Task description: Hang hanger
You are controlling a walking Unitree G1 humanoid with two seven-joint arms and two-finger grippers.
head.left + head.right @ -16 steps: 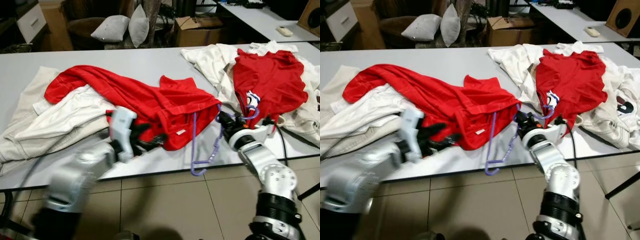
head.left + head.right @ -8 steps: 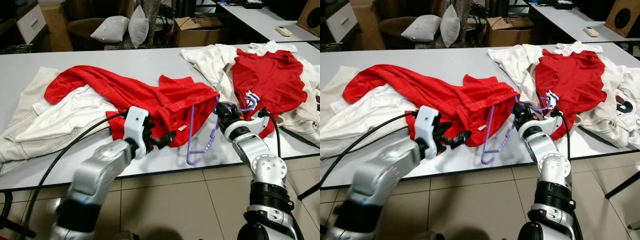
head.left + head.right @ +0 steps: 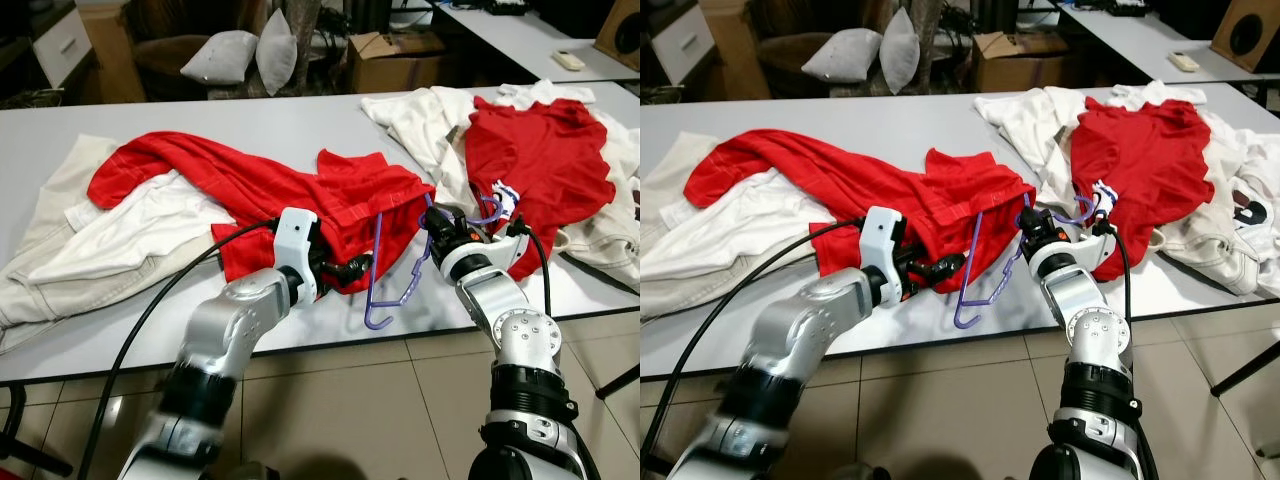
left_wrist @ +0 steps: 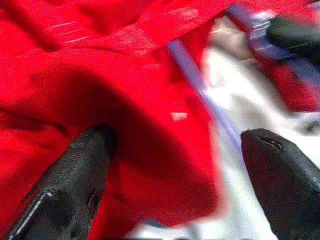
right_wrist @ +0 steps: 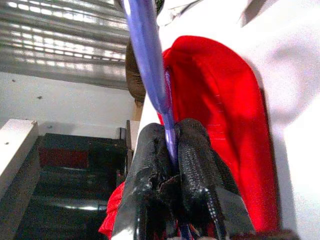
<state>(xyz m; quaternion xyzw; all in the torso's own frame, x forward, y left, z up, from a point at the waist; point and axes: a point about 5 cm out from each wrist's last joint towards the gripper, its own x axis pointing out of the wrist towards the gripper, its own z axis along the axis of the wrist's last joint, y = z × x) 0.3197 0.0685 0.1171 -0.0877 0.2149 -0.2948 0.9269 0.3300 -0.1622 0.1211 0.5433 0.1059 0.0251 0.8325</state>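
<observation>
- Right gripper (image 5: pixel 172 150) clamped tight on the thin bar of the purple hanger (image 3: pixel 388 268), near the table's (image 3: pixel 300 120) front edge.
- Hanger half tucked in the red shirt (image 3: pixel 300 200), hook end dangling near the front edge; light, stiff, slick plastic, likely to pivot in a pinch.
- Left gripper (image 4: pixel 175 165) spread wide at the shirt's hem, one finger apparently under the cloth (blurry).
- Soft, limp fabric; best pinched at hem or collar.

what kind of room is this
Probably a living or work room used for sorting laundry: a long white table heaped with clothes, cushions on a dark chair behind it, and a cardboard box.
</observation>
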